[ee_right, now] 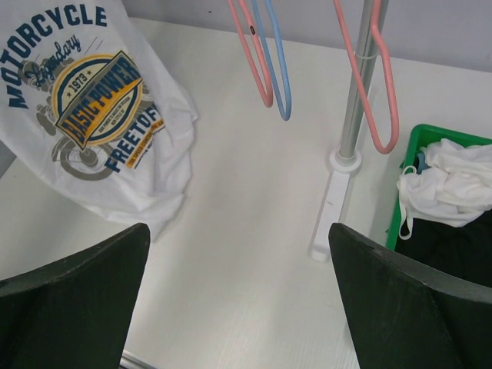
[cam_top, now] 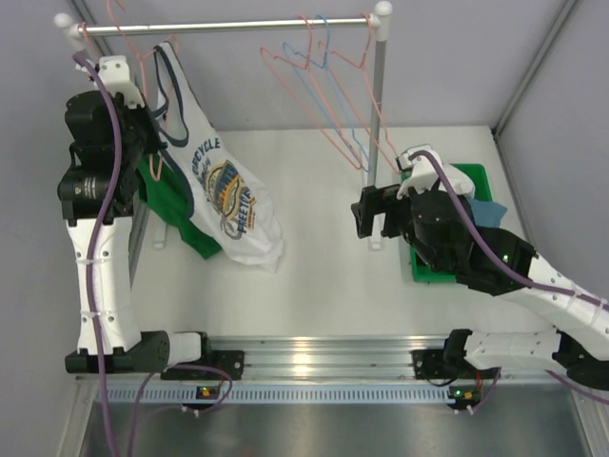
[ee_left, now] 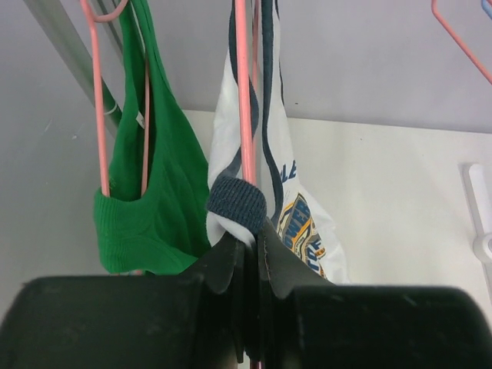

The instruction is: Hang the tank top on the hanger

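White tabletop (cam_top: 324,286) carries a clothes rail (cam_top: 228,26) running across the back on a metal post (ee_right: 355,92). The tank top (cam_top: 228,190), white with navy trim and a motorcycle print, hangs at the rail's left end. Its strap is looped over the hanger (ee_left: 244,92), and its lower part drapes down onto the tabletop. A green tank top (ee_left: 154,207) hangs just beside it on its own pink hanger (ee_left: 98,115), nearer the left wall. A green bin (cam_top: 481,176) sits on the right of the tabletop with white cloth (ee_right: 453,184) piled inside. Spare pink hangers (ee_right: 257,61) and a blue hanger (ee_right: 280,77) hang from the rail's right half, apart from the tank top. The left gripper (ee_left: 250,238) is raised at the strap. Its jaws are pressed together, pinching the strap, with the navy trim bunched right at the tips. The right gripper (ee_right: 238,231) hovers over bare tabletop near the bin, its jaws spread wide and holding nothing.
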